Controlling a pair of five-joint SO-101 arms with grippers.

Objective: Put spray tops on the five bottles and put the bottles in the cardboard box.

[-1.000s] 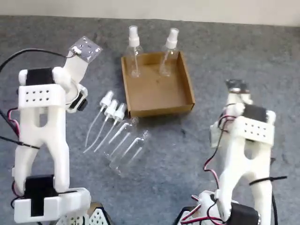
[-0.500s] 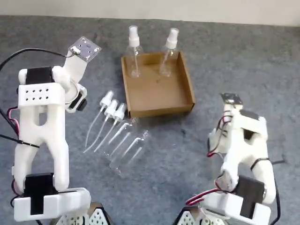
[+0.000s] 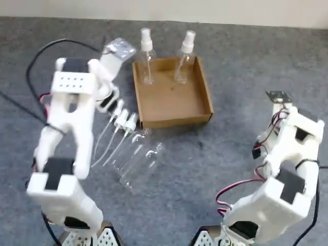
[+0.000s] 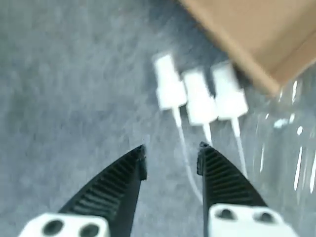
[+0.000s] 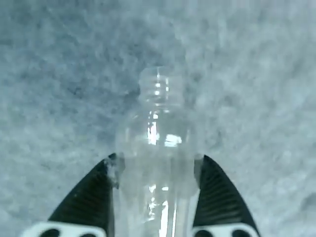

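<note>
Robotics bench setup: white plastic arms (image 3: 69, 118) with exposed wiring (image 3: 237, 185), grey felt-covered table (image 3: 246, 56), plain wall (image 3: 205, 10).

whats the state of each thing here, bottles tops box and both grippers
left gripper: open, empty
right gripper: shut on held bottle
held bottle: uncapped
spray tops: three, loose on the table
capped bottles: two, upright in the cardboard box
lying bottles: two, uncapped, on their sides
</note>
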